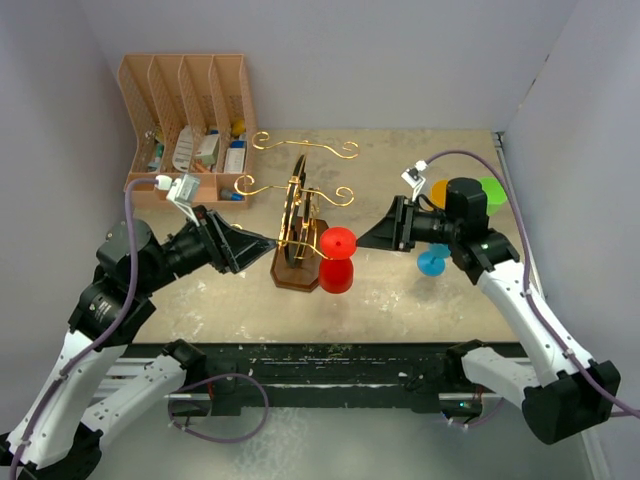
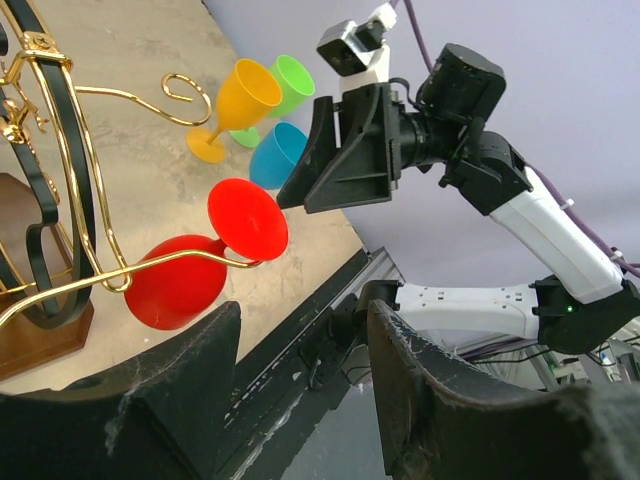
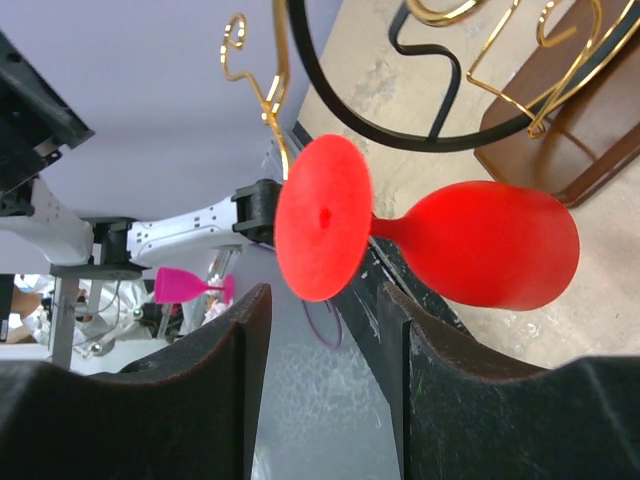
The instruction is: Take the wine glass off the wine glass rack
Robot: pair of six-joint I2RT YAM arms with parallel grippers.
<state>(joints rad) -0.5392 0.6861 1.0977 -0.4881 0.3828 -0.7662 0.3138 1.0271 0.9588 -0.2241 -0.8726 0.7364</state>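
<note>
The wine glass rack (image 1: 298, 215) stands mid-table, with gold wire arms on a dark brown wooden base (image 1: 292, 277). A red wine glass (image 1: 337, 262) hangs upside down from its front right arm, foot up. In the left wrist view the glass (image 2: 180, 285) hangs by its stem on a gold wire (image 2: 60, 290). My left gripper (image 1: 264, 243) is open and empty just left of the rack. My right gripper (image 1: 366, 240) is open and empty just right of the glass. In the right wrist view the glass foot (image 3: 322, 218) lies just beyond my open fingertips (image 3: 250, 320).
A peach slotted file organiser (image 1: 185, 125) stands at the back left. Orange (image 1: 438, 188), green (image 1: 493, 190) and blue (image 1: 432, 262) glasses stand at the right, behind my right arm. The table's front edge (image 1: 330, 345) runs just before the rack.
</note>
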